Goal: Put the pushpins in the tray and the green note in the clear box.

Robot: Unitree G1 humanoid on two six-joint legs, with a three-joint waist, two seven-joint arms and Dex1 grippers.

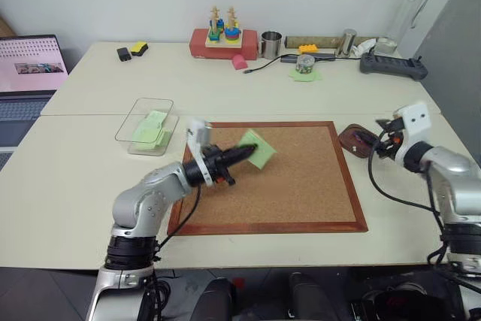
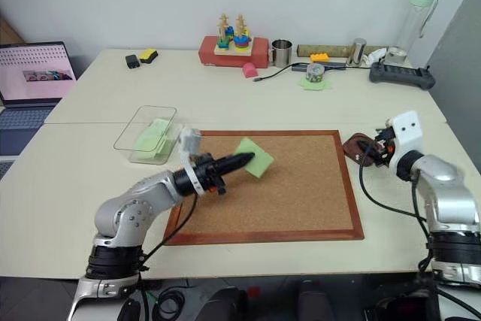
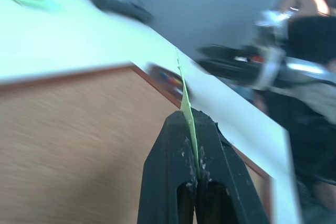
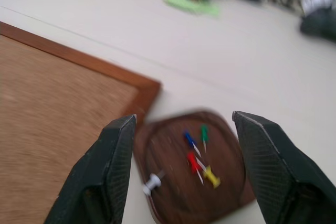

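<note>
My left gripper [image 1: 248, 152] is shut on the green note [image 1: 261, 149] and holds it well above the cork board [image 1: 285, 186]; in the left wrist view the note [image 3: 185, 95] stands edge-on between the black fingers. The clear box [image 1: 155, 100] sits left of the board with green paper inside. My right gripper [image 4: 184, 117] hangs open over the dark wooden tray [image 4: 168, 192], right of the board. In the tray lie the red pushpin [image 4: 193, 162] and the yellow pushpin [image 4: 211, 176], beside blue, green and white ones.
A laptop [image 1: 26, 73] stands at the far left. Along the back edge are a red toy stand [image 1: 222, 41], a metal cup [image 1: 270, 44], a wrinkled green scrap [image 1: 307, 75], a black controller [image 1: 392, 65] and a tall bottle [image 1: 409, 5].
</note>
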